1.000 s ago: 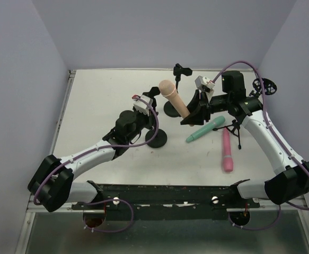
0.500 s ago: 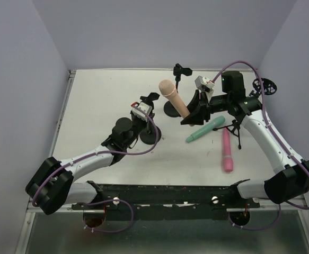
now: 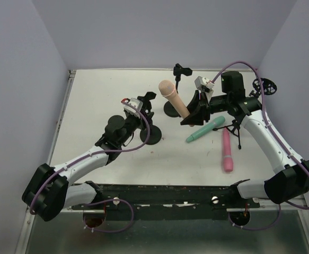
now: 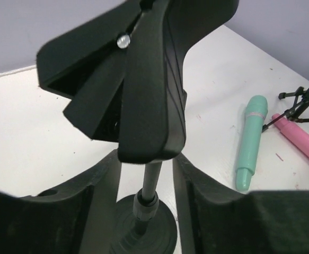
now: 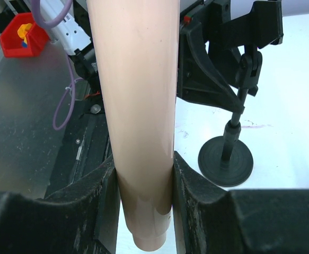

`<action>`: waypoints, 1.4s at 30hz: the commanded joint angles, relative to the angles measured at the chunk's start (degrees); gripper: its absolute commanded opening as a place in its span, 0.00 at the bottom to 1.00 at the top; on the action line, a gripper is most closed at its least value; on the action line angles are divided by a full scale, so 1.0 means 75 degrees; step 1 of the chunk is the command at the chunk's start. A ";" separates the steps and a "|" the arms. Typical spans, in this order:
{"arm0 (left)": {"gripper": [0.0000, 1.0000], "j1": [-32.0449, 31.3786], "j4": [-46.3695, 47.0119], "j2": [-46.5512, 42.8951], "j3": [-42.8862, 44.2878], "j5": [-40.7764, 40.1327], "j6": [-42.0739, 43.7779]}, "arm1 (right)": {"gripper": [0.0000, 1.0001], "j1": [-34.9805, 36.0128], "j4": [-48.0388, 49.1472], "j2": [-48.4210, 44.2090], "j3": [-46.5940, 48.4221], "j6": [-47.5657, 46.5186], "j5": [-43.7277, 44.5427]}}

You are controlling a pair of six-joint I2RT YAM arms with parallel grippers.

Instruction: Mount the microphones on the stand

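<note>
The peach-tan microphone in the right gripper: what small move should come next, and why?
Probably the right gripper should carry the peach-tan tapered toy microphone toward the black clip of the black round-based stand: that clip is empty, and the left gripper stands open around the stand's pole.

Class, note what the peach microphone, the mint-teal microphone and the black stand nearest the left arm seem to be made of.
Peach microphone: likely smooth glossy plastic; soft highlights run along its body.
Mint-teal microphone: likely plastic, more satin; even colour, faint sheen.
Black stand: clip looks like matte moulded plastic, dull-surfaced, with a shiny, metal-looking screw; pole material unclear.
</note>
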 commanded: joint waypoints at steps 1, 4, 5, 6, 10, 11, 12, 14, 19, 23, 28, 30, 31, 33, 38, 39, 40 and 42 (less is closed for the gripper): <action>0.58 0.0126 -0.0301 -0.0637 -0.0139 0.0341 -0.0263 | 0.18 -0.0038 0.0195 0.0012 -0.0098 -0.0049 -0.0250; 0.73 0.0149 -0.0219 -0.1059 -0.0525 0.0388 -0.0217 | 0.18 -0.0026 0.0183 0.0024 -0.0098 -0.0049 -0.0250; 0.78 0.0172 -0.0172 -0.1246 -0.0666 0.0458 -0.0158 | 0.18 -0.0038 0.0206 0.0024 -0.0098 -0.0049 -0.0250; 0.81 0.0184 -0.0184 -0.1434 -0.0795 0.0598 -0.0088 | 0.18 -0.0026 0.0195 0.0012 -0.0098 -0.0049 -0.0250; 0.87 0.0231 -0.0872 -0.2242 -0.0960 0.1044 0.0240 | 0.18 -0.0038 0.0207 0.0035 -0.0110 -0.0061 -0.0238; 0.87 0.0254 -0.1061 -0.2453 -0.0983 0.1126 0.0368 | 0.18 -0.0026 0.0218 0.0024 -0.0110 -0.0061 -0.0227; 0.92 0.0278 -0.1318 -0.2710 -0.0995 0.1173 0.0486 | 0.18 -0.0038 0.0207 0.0012 -0.0121 -0.0073 -0.0215; 0.96 0.0406 -0.1821 -0.3261 -0.0914 0.1465 0.0743 | 0.18 -0.0026 0.0218 0.0012 -0.0133 -0.0108 -0.0192; 0.98 0.1284 -0.2947 -0.4037 -0.0213 0.3102 0.1469 | 0.18 -0.0038 0.0148 0.0000 -0.0168 -0.0342 -0.0110; 0.98 0.2280 -0.3767 -0.3640 0.0830 0.4897 0.1495 | 0.18 -0.0038 0.0113 -0.0047 -0.0238 -0.0553 0.0007; 0.98 0.3533 -0.4297 -0.2855 0.2015 0.7322 0.1588 | 0.18 -0.0026 0.0148 -0.0012 -0.0332 -0.0741 0.0043; 0.98 0.3979 -0.4111 -0.2445 0.2238 0.8108 0.1565 | 0.18 -0.0026 0.0160 0.0035 -0.0332 -0.0799 0.0019; 0.98 0.4120 -0.4017 -0.2258 0.2332 0.8412 0.1553 | 0.18 -0.0026 0.0171 0.0059 -0.0321 -0.0823 0.0019; 0.98 0.4227 -0.3876 -0.1952 0.2461 0.8743 0.1682 | 0.18 -0.0026 0.0148 0.0129 -0.0262 -0.0893 0.0054; 0.98 0.4227 -0.2776 -0.1413 0.2216 0.9258 0.2045 | 0.18 -0.0015 -0.0307 0.0492 0.0206 -0.1232 0.0347; 0.98 0.4227 -0.2600 -0.1331 0.2181 0.9259 0.2011 | 0.18 -0.0015 -0.0448 0.0585 0.0323 -0.1326 0.0429; 0.98 0.4227 -0.2517 -0.1249 0.2181 0.9248 0.1999 | 0.18 -0.0026 -0.0658 0.0725 0.0452 -0.1501 0.0511; 0.98 0.4227 -0.2318 -0.1120 0.2122 0.9131 0.2010 | 0.18 -0.0015 -0.1501 0.1007 0.0849 -0.2179 0.0628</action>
